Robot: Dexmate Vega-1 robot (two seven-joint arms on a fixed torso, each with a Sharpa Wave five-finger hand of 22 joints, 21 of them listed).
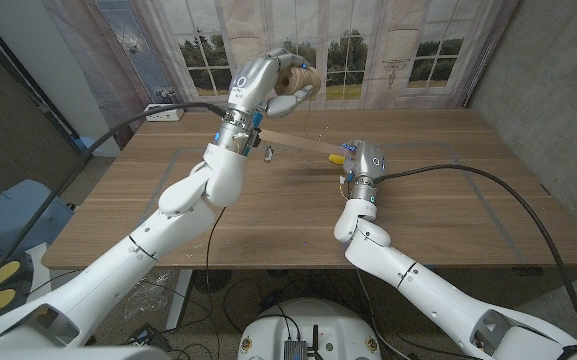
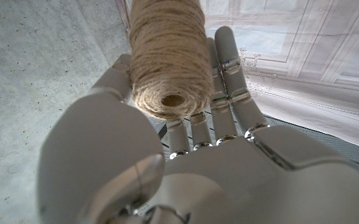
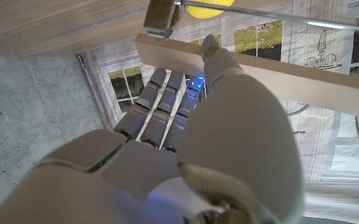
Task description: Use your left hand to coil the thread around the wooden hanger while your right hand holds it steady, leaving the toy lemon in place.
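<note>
the wooden hanger (image 1: 298, 143) lies as a pale bar across the middle of the bench (image 1: 168, 230), its long axis running from under the raised left arm across to the right hand (image 1: 368, 160), with its metal hook (image 3: 272, 14) at that end. the right hand is wrapped on the bar there, fingers (image 3: 167, 99) curled over its far side and thumb pressed on the near side, so the hanger is pinned and lifted slightly at that end, as far as i can judge. the toy lemon (image 1: 338, 157) sits on the bench just beside the right hand, touching or nearly touching the hanger; i can't tell which. the spool of thread (image 1: 294, 82) is up in the air above the hanger's left end, grasped in the left hand (image 1: 263, 85) with fingers (image 2: 229, 81) laid along its side. a thin strand seems to drop toward the bar, but it is too fine to trace. the next loop likely turns on this: the spool is above the free end, nearest the left hand, and must circle across the bar's long axis well apart from the lemon.
</note>
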